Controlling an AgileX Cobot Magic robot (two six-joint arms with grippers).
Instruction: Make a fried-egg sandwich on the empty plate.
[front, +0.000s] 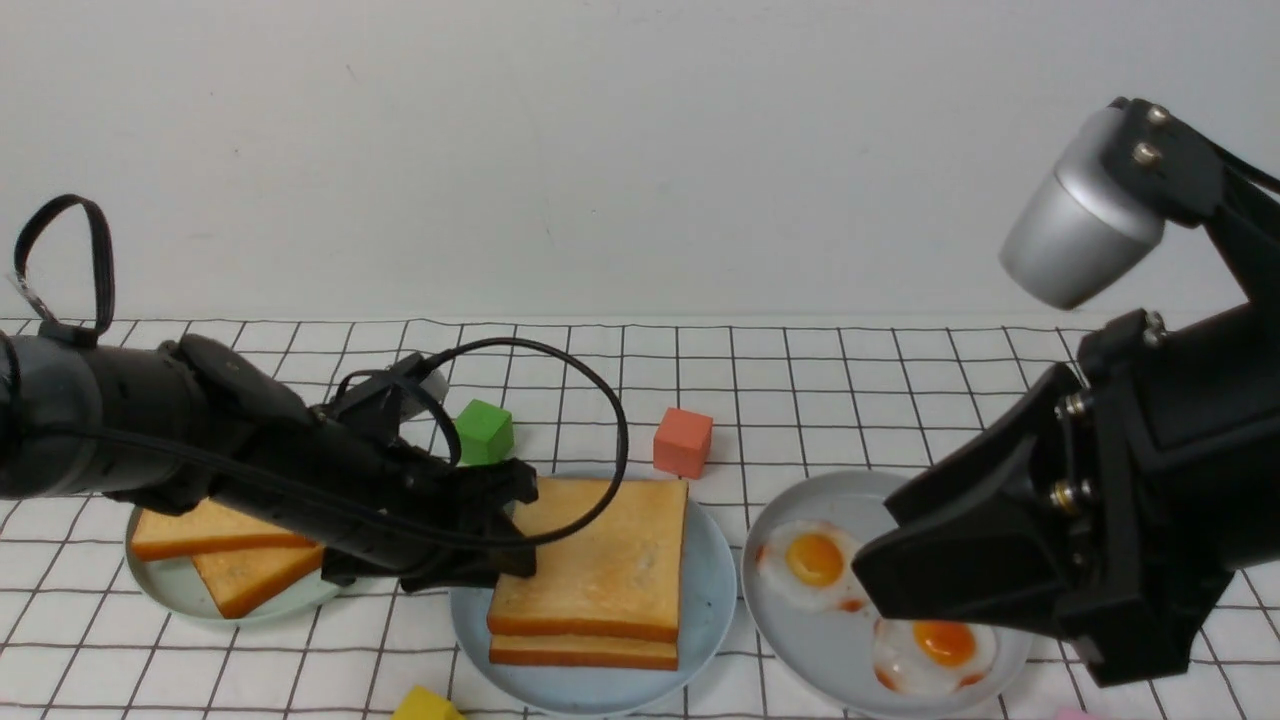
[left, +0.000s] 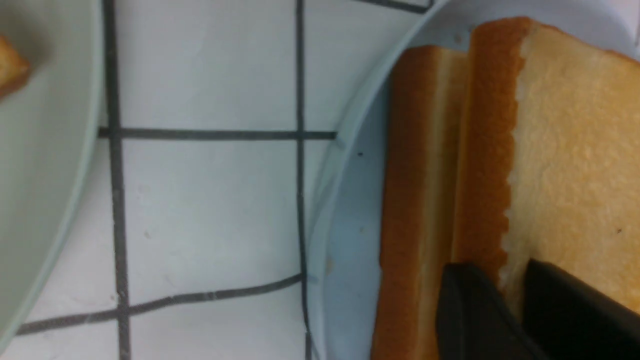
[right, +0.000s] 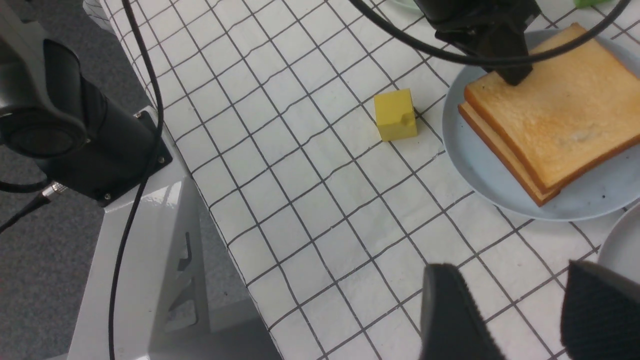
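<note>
So in the front view, the light blue plate (front: 710, 590) is found in the middle of the checked tablecloth (front: 850, 400), and two slices are stacked on it: the top toast slice (front: 610, 560) is laid over the bottom toast slice (front: 580, 652). The left gripper (front: 520, 530) is reached in from the left and is clamped on the left edge of that top slice. Both fried eggs (front: 812, 560) are sat on the grey plate (front: 800, 650) just to the right, and the right gripper (front: 880, 575) is seen in front of that plate's right part. Two more toast slices (front: 230, 560) are kept on the pale green plate (front: 170, 585) at the left. A green cube (front: 485, 432) and an orange-red cube (front: 683, 441) are parked behind the plates, and a yellow cube (front: 425, 705) is cut off at the near edge. From the left wrist, the top slice's crust is pinched between the two black fingers (left: 470, 315), one under it and one on top, while the bottom slice is left flat on the blue plate. From the right wrist, the right gripper's pads (right: 450, 310) are spread wide apart with nothing held between them, only tablecloth underneath, and the yellow cube is spotted just beside the blue plate's rim.
</note>
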